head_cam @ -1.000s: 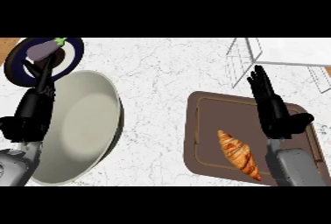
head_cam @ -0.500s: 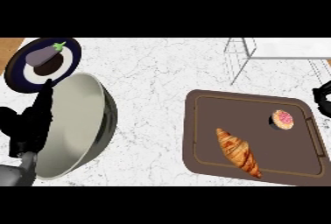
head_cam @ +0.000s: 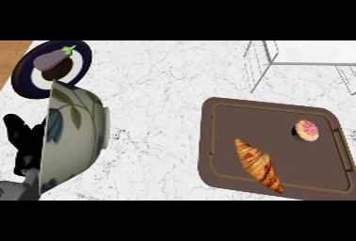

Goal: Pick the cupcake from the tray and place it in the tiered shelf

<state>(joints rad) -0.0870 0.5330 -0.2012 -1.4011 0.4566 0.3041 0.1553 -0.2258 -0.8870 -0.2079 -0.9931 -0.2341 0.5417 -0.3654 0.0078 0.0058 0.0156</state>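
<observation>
The cupcake [head_cam: 306, 130], pink-topped in a dark wrapper, sits near the right end of the brown tray [head_cam: 208, 141]. A croissant [head_cam: 259, 164] lies diagonally on the same tray, left of and below the cupcake. The white wire tiered shelf [head_cam: 271, 59] stands at the top right, beyond the tray. My left hand [head_cam: 22, 143] shows as a black shape at the left edge, partly hidden behind a large bowl. No hand is near the cupcake, and my right hand is out of view.
A large cream bowl [head_cam: 73, 134] with a leaf pattern appears side-on at the left. Behind it, a dark blue plate [head_cam: 28, 80] holds an eggplant [head_cam: 54, 61]. White marble counter [head_cam: 160, 117] lies between the bowl and the tray.
My right hand, which stood over the tray's right side, has left the view to the right, uncovering the cupcake. The bowl has been tipped, so it now shows side-on and hides more of my left hand.
</observation>
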